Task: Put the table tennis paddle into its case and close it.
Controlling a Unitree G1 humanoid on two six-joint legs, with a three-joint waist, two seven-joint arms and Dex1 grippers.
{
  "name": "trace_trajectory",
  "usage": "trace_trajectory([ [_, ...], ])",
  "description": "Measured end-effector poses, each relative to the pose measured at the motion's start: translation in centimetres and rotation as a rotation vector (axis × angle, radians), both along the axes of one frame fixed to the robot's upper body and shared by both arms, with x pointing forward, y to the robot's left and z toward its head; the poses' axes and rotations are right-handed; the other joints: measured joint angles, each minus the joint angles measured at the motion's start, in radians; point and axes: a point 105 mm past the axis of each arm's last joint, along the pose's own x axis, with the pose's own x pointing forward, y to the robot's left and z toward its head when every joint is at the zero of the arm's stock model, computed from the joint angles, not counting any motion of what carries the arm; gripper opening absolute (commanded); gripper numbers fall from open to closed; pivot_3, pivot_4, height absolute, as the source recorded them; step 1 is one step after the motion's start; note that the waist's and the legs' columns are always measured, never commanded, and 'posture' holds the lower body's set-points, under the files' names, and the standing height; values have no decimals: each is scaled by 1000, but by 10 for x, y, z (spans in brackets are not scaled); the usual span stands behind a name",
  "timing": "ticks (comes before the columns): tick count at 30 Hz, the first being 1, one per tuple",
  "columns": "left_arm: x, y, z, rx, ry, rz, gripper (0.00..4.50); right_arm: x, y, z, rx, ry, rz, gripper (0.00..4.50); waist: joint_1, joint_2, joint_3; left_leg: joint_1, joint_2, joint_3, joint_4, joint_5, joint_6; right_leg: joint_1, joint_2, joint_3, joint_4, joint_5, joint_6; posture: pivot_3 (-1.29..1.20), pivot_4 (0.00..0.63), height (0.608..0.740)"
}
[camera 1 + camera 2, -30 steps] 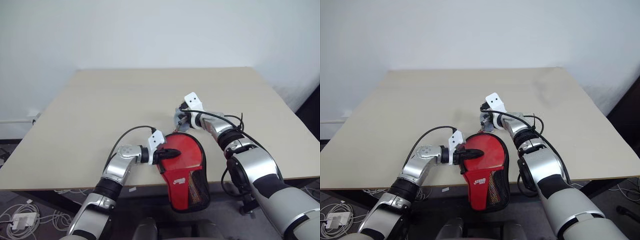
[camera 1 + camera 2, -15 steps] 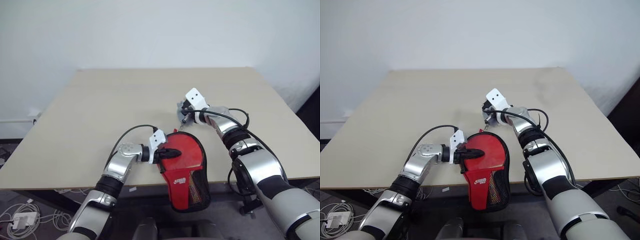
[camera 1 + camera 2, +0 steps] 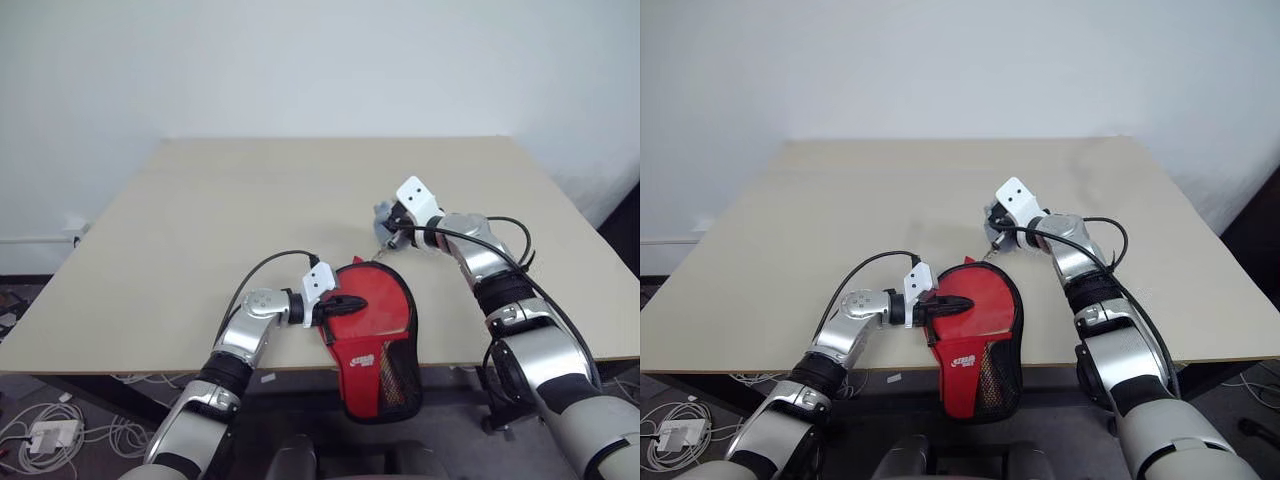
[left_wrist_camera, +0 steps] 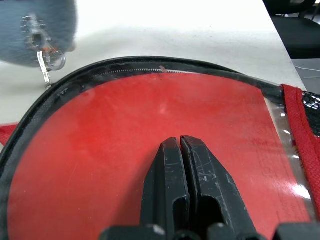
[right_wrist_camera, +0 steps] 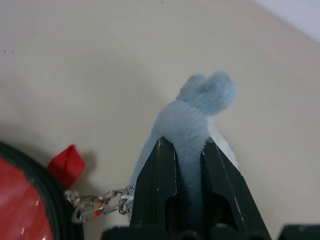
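The case [image 3: 370, 322] lies at the table's front edge, red with a black rim, its mesh-pocket end hanging over the edge. My left gripper [image 3: 352, 302] is shut, its fingertips [image 4: 172, 150] resting on the case's round red face [image 4: 125, 125]. My right gripper [image 5: 182, 145], just beyond the case's far rim, is shut on a small pale blue-grey plush lump [image 5: 197, 105]. A short metal chain [image 5: 97, 209] links that lump to the zip on the rim. The paddle is hidden; I cannot tell it apart from the red face.
The beige table [image 3: 200, 220] stretches wide and bare beyond and to the left of the case. A white wall stands behind it. Cables and a power strip [image 3: 40, 438] lie on the floor at the lower left.
My right gripper has moved right and slightly up with the plush lump, drawing the chain along the case's far rim. The left gripper has stayed on the case.
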Motion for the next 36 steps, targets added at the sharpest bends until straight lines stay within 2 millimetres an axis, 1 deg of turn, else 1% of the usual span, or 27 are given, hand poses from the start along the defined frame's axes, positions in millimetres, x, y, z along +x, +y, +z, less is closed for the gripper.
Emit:
trace_trajectory([
  [3, 0, 1, -1, 0, 3, 2, 0, -5, -11, -2, -14, 5, -17, 32, -1, 2, -1, 1, 0, 0, 0, 0, 0, 0, 0, 0, 0, 0, 1, 0, 0, 684],
  [8, 0, 1, -1, -1, 4, 1, 0, -12, -15, -2, -18, 1, -10, 32, -2, 3, -2, 1, 0, 0, 0, 0, 0, 1, 0, 0, 0, -2, 3, 0, 0, 684],
  [15, 1, 1, -2, -2, 5, -4, 0, -25, -29, -6, -53, 4, -2, 32, -1, 4, -3, 1, 0, 0, 0, 0, 0, 1, 0, 0, 0, -2, 3, 0, 0, 684],
  [17, 1, 1, -2, -4, 2, -4, 0, -33, -36, -9, -71, 9, 19, 32, -1, 4, -3, 1, 0, 0, 0, 0, 0, 2, 0, 0, -1, -2, 3, 0, 0, 684],
  [20, 1, 1, -3, -6, -4, -3, 0, -45, -52, -20, -108, 39, 28, 32, -2, 5, -4, 2, 0, 0, 0, 0, 0, 2, 0, 0, -1, -2, 3, 0, 0, 684],
  [23, 1, 1, -4, -7, -4, -3, 0, -54, -60, -26, -128, 59, 49, 32, -1, 7, -5, 3, 0, 0, 0, 0, 0, 2, 0, 0, -1, -2, 3, 0, 0, 684],
  [29, 1, 2, -4, -8, -7, -2, 0, -76, -64, -25, -146, 72, 148, 32, -1, 7, -5, 3, 0, 0, 0, 0, 0, 3, 0, 0, -2, -2, 4, 0, 0, 684],
  [36, 1, 2, -5, -8, -8, -2, 0, -106, -62, -27, -157, 113, 278, 32, -2, 6, -6, 3, 0, 1, 0, 0, 0, 3, 0, 0, -2, -2, 4, 0, 0, 684],
])
